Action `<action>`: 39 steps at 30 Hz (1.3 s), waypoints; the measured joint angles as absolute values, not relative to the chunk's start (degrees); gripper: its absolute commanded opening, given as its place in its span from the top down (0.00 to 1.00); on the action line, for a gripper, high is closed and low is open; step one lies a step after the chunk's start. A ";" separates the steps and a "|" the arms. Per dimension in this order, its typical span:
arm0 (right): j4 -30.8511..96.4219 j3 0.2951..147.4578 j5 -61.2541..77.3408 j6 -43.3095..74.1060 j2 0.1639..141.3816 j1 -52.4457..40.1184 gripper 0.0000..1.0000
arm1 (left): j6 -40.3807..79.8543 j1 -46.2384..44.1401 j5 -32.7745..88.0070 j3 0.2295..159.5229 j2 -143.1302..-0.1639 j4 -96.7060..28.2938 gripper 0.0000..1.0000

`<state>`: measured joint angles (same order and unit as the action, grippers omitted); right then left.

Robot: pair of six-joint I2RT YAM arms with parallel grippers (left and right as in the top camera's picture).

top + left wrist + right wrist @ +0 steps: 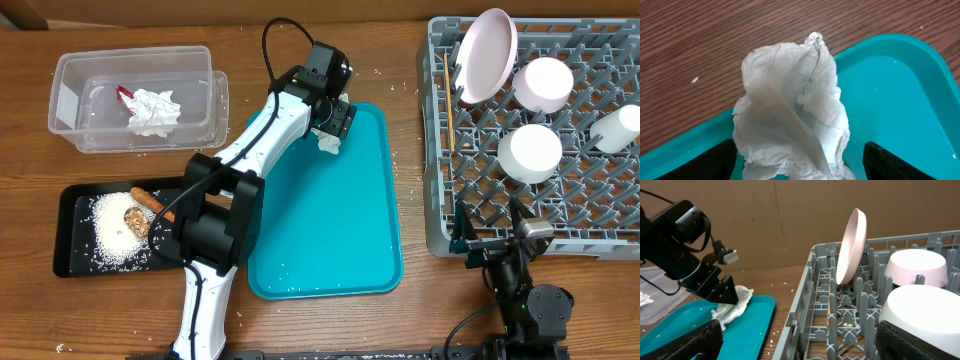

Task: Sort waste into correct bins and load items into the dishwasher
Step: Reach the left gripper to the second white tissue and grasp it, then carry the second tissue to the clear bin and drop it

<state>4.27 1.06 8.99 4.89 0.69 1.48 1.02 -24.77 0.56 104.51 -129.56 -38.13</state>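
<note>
Currently: my left jaws closing on napkin point(790, 115) over teal tray point(900, 110); paper waste, likely bound for clear tub point(65, 100). Right jaws wide apart, empty, parked by dish rack point(590, 215).

No readable text or labels anywhere.

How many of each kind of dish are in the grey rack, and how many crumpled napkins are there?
Plate: 1
Bowls: 2
Cup: 1
Chopstick: 1
Crumpled napkins: 2
Total: 7
</note>
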 measured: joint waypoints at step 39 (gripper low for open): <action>4.29 1.06 8.99 4.86 0.69 1.48 0.00 | 2.90 -24.14 -6.39 107.28 -119.15 -50.17 0.96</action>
